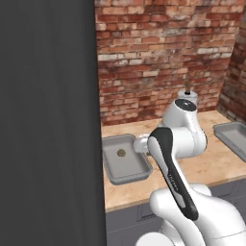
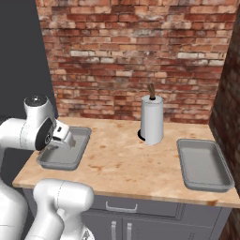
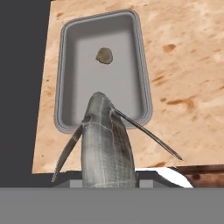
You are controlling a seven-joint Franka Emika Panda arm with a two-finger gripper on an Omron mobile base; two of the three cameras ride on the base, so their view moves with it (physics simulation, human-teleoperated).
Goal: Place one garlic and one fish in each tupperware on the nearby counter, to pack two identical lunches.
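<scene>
Over the left tub [image 3: 65, 78], your gripper [image 3: 105, 175] is clamped on a fish [image 3: 105, 144]; one garlic [image 3: 104, 55] lies inside. The right tub [image 2: 204, 164] on the surface [image 2: 126, 164] looks unfilled, so you're under halfway.

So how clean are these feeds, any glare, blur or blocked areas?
Left base view: the dark panel blocks the left half and the arm covers the middle. Right base view: even light, no glare. Hand view: the fish looms large and near; the tub and garlic beyond are sharp too.

Looking forward and down from behind left and right, sharing the bench [image 2: 126, 164]; hand view close above the left tupperware [image 3: 144, 83].
</scene>
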